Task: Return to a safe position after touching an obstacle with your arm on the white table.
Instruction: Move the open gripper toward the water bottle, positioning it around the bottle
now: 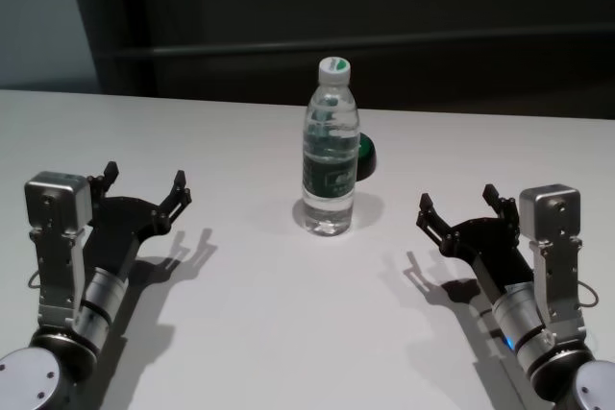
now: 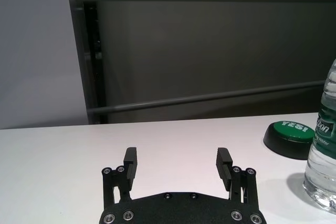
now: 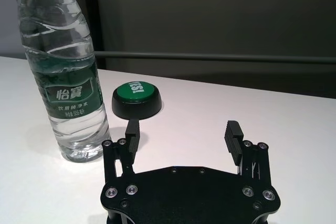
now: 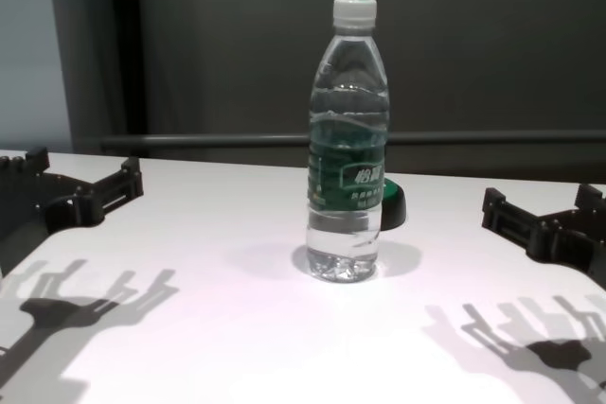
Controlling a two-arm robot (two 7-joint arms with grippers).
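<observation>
A tall clear water bottle (image 1: 331,151) with a white cap and dark green label stands upright in the middle of the white table (image 1: 250,314). It also shows in the chest view (image 4: 347,149), the right wrist view (image 3: 65,77) and at the edge of the left wrist view (image 2: 323,150). My left gripper (image 1: 144,189) is open and empty, low over the table, well to the left of the bottle. My right gripper (image 1: 459,206) is open and empty, well to the right of it. Neither touches the bottle.
A small low black round button with a green top (image 1: 366,156) sits just behind the bottle to its right; it shows in the right wrist view (image 3: 137,99) and the left wrist view (image 2: 290,138). A dark wall with a rail stands behind the table's far edge.
</observation>
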